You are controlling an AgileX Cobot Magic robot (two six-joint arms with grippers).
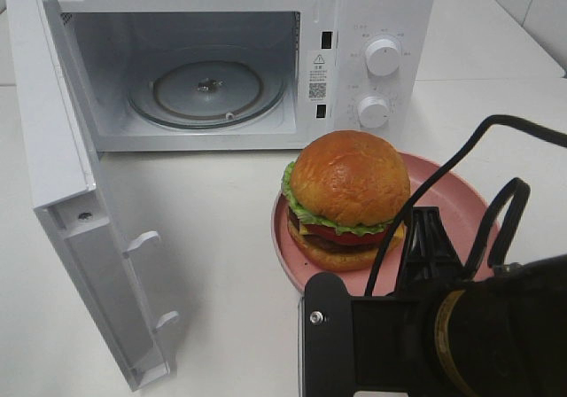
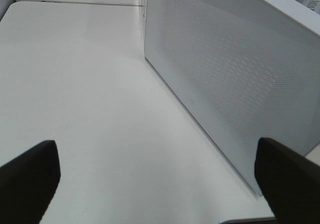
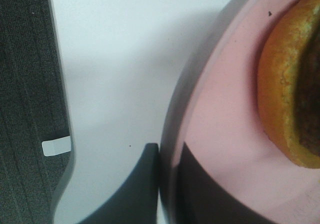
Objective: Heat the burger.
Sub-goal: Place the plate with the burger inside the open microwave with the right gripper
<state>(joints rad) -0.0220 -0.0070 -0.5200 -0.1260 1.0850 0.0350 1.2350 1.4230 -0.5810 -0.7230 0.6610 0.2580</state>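
Right fingers (image 3: 145, 189) pinched shut on rim of pink plate (image 3: 220, 134), sparing burger (image 1: 348, 198) any squeeze. Sits on that plate, held above bench (image 1: 213, 264), before open microwave (image 1: 372, 7). Left fingers (image 2: 30, 179) spread wide, empty, parked beside door (image 2: 235, 74).

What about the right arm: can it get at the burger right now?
Probably yes: its fingers pinch the rim of the pink plate the burger sits on, and nothing stands between them.
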